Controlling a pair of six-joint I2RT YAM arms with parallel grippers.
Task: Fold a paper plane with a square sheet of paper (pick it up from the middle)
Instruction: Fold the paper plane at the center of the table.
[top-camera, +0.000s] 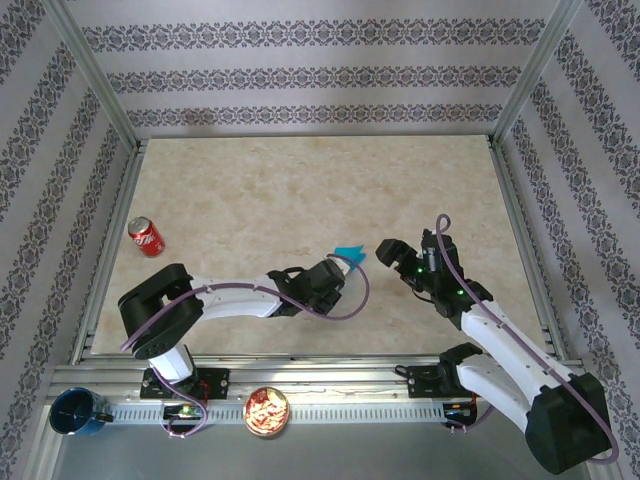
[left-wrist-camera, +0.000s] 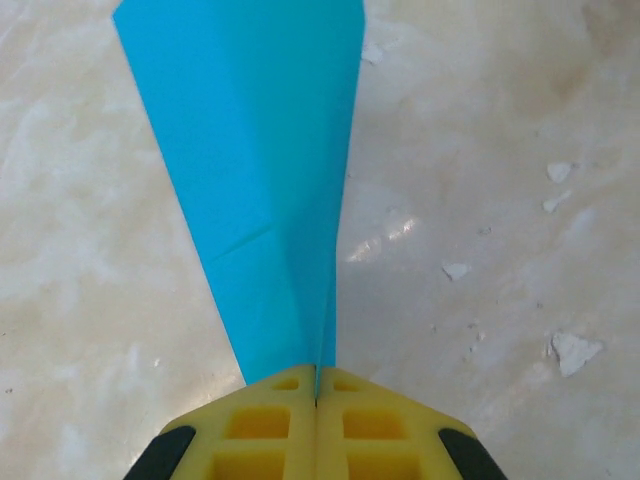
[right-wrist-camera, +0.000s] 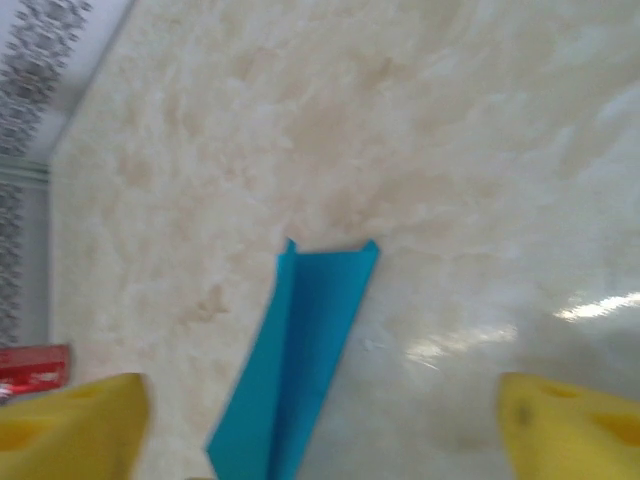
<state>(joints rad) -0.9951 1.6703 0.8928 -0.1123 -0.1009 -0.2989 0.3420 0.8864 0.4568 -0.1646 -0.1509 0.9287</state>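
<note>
**Paper plane pinched at its narrow end**

From my remote station I see the left gripper (left-wrist-camera: 316, 388) closed tight on the narrow end of the turquoise paper plane (left-wrist-camera: 262, 170), near the middle of the table (top-camera: 300, 180). The plane's long axis runs straight out from the yellow fingers (left-wrist-camera: 255, 425), with a crease along it. Its wide end points toward the table's right side, near the right gripper (top-camera: 392, 254), whose jaws stand wide apart. A red soda can (top-camera: 146, 237) sits near the table's left edge, its white lettering too small to read. The table is beige and marbled, enclosed by grey-patterned striped wallpaper and aluminium posts.
</note>
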